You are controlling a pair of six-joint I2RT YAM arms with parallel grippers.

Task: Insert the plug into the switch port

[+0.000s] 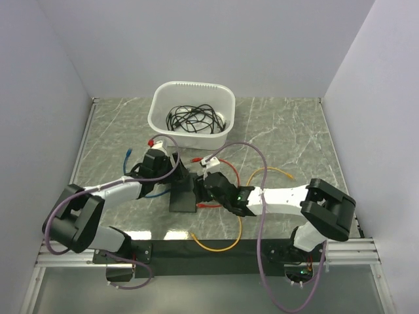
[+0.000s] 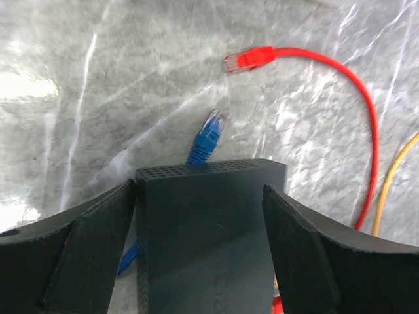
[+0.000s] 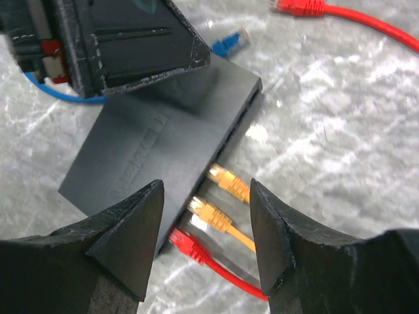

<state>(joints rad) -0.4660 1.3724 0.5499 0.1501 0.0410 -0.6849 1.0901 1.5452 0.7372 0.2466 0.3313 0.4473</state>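
The switch (image 1: pixel 183 196) is a flat matte-black box lying on the marble table between both arms. My left gripper (image 2: pixel 200 186) stands open astride its far end (image 2: pixel 209 222), with a fingertip (image 2: pixel 111 216) close on each side. My right gripper (image 3: pixel 205 186) is open over the port edge (image 3: pixel 236 127) and holds nothing. A red plug (image 3: pixel 186 243) lies with its tip at that edge, below two yellow plugs (image 3: pixel 226 183) whose tips also meet it. How deep any of them sits I cannot tell. In the top view the right gripper (image 1: pixel 208 185) is just right of the switch.
A loose blue plug (image 2: pixel 208 134) lies just beyond the switch, and a loose red plug (image 2: pixel 249 60) lies farther out on its cable. A white tub (image 1: pixel 190 139) of black cables stands at the back. Yellow cable (image 1: pixel 216 247) loops near the front edge.
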